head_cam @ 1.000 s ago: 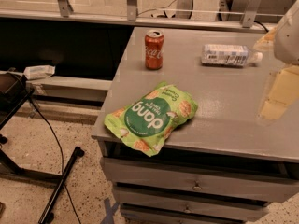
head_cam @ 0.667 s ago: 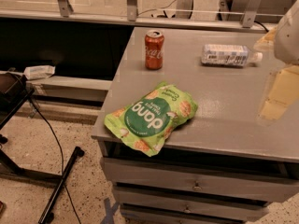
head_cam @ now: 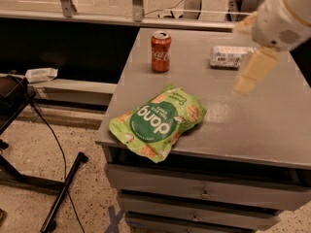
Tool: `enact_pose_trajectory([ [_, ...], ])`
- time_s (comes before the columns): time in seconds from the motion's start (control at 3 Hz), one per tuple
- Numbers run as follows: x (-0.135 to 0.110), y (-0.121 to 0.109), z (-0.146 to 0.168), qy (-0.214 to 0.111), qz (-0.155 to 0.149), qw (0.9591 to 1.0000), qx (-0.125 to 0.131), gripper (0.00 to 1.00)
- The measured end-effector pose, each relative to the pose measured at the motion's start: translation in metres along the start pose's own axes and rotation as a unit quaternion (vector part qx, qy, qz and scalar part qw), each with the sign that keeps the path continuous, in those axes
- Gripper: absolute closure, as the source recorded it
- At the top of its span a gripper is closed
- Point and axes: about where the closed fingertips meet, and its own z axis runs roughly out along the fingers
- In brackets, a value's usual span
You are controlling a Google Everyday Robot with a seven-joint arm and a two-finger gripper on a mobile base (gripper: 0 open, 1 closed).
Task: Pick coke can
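The coke can (head_cam: 161, 51), red with white script and a silver top, stands upright near the back left of the grey table (head_cam: 252, 130). My gripper (head_cam: 239, 58) hangs over the table's back right, well to the right of the can and apart from it. Its two cream fingers (head_cam: 253, 70) are spread wide and hold nothing. The white arm body fills the top right corner.
A clear plastic bottle with a white label (head_cam: 228, 56) lies on its side behind the gripper. A green "dang" snack bag (head_cam: 158, 120) lies at the table's front left edge. Drawers (head_cam: 204, 193) sit below the top. Cables and a black stand (head_cam: 58, 193) are on the floor at left.
The arm and gripper have moved left and farther over the table, towards the bottle. The can, bag and bottle have not moved.
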Motion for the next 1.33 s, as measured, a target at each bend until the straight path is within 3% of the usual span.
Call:
enact_pose_trajectory([
  [0.33,-0.046,-0.069,0.03,-0.084,-0.009,0.9958,0.034,0.0],
  [0.67,-0.081,-0.125,0.053,-0.127,0.004,0.9904,0.056,0.0],
  [1.0,-0.105,-0.158,0.081,-0.152,0.044,0.9862,0.047,0.0],
  [1.33,-0.128,-0.173,0.128,-0.161,0.087,0.9829,0.018,0.0],
])
